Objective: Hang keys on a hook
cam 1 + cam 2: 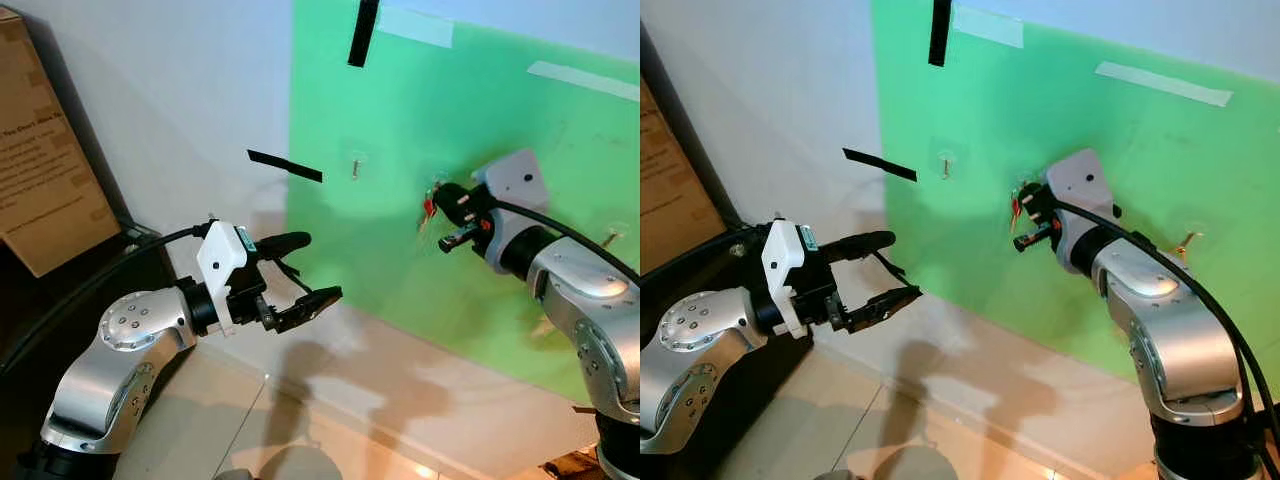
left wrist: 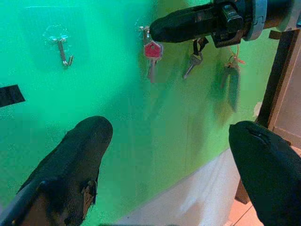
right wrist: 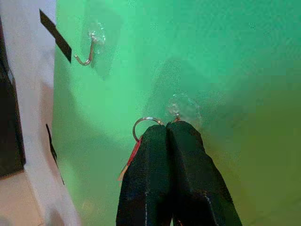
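Our right gripper point(image 3: 167, 129) reaches to the green sheet point(image 1: 420, 260) at centre right, fingers pinched together on the keys point(image 2: 152, 52) right at the middle hook point(image 3: 178, 110). Our left gripper point(image 1: 303, 268) hovers at lower left, fingers wide apart. The sheet hangs on a white wall point(image 1: 170, 110) above a tiled floor point(image 1: 230, 420).

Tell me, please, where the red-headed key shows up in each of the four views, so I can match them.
Left eye: red key at the right tool, against the green board.
Right eye: left of the tool, centre.
Left wrist: upper middle.
Right wrist: red sliver beside the closed fingers.
Shared landmark: empty hook.
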`<state>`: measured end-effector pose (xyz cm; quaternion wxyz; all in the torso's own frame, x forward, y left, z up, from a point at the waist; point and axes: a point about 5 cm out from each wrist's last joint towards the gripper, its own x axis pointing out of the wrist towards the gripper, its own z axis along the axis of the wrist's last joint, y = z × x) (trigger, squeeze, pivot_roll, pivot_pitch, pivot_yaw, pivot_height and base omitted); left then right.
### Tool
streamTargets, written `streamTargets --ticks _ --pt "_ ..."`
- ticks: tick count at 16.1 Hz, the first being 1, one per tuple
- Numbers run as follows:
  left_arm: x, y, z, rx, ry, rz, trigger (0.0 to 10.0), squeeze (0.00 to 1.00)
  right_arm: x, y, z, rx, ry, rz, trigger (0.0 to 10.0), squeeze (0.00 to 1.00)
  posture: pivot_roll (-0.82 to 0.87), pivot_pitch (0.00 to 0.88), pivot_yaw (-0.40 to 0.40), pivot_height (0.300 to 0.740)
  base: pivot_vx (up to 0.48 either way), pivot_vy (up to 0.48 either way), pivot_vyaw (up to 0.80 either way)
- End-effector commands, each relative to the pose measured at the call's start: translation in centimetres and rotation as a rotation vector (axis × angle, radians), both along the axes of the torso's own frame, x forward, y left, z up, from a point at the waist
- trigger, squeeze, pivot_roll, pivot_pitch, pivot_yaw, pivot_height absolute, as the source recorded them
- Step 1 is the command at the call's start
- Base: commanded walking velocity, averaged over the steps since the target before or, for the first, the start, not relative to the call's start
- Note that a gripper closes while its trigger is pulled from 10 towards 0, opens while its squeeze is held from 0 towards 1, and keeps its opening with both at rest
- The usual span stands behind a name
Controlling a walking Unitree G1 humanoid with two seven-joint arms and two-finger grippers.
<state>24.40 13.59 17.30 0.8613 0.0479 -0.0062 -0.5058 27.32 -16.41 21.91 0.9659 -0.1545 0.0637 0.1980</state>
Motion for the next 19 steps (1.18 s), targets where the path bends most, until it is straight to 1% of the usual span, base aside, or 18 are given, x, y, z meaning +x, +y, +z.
streamTargets --ticks 1,4,9,16,19 --pt "-0.08 -0.15 -0.01 0.013 0.001 -0.007 10.0 0.00 0.19 -0.11 0.45 -0.024 -0.011 -0.017 10.0 0.00 0.03 0.000 -0.058 0.740 0.000 0.000 0.00" --pt "-0.07 -0.18 -0.03 0.013 0.003 -0.007 10.0 0.00 0.41 -0.03 0.62 -0.034 -0.010 -0.011 10.0 0.00 0.03 0.000 -0.058 0.740 0.000 0.000 0.00" --pt "-0.15 -0.23 -0.05 0.012 0.004 -0.008 10.0 0.00 0.47 -0.41 -0.04 -0.128 0.027 -0.037 10.0 0.00 0.03 0.000 -0.064 0.740 0.000 0.000 0.00" --pt "-0.21 -0.32 -0.12 0.015 0.005 -0.014 10.0 0.00 0.35 -0.28 -0.23 -0.169 0.035 -0.032 10.0 0.00 0.03 0.000 -0.062 0.740 0.000 0.000 0.00" --pt "-0.25 -0.29 -0.15 0.016 0.004 -0.014 10.0 0.00 0.28 -0.16 -0.30 -0.171 0.037 -0.026 10.0 0.00 0.03 0.000 -0.064 0.740 0.000 0.000 0.00"
